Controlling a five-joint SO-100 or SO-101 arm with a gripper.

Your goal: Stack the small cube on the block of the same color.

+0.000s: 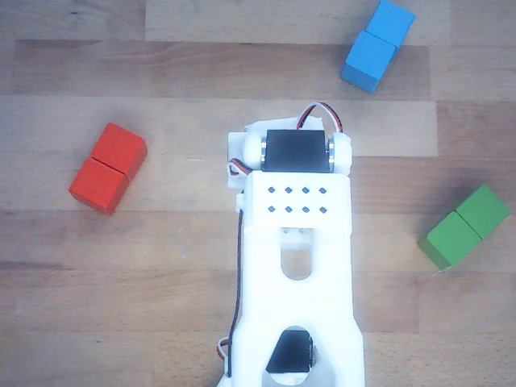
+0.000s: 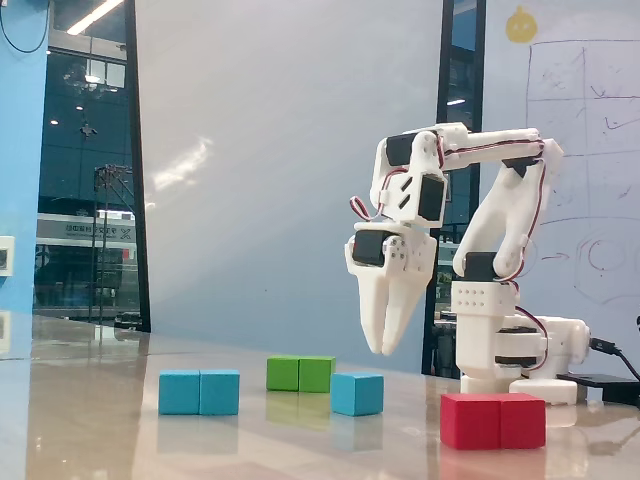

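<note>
In the fixed view the small light-blue cube (image 2: 357, 394) sits on the table in front of the arm. The light-blue two-cube block (image 2: 200, 392) lies to its left, well apart from it. My gripper (image 2: 380, 350) hangs fingers-down just above the small cube and slightly right of it, with its fingertips together and nothing held. In the other view the blue block (image 1: 375, 44) lies at the top right. The white arm body (image 1: 297, 242) fills the middle there and hides the gripper and the small cube.
A red two-cube block (image 1: 107, 168) lies at the left and a green one (image 1: 465, 226) at the right in the other view. In the fixed view the green block (image 2: 300, 373) is behind the cube and the red block (image 2: 493, 420) is at the front right.
</note>
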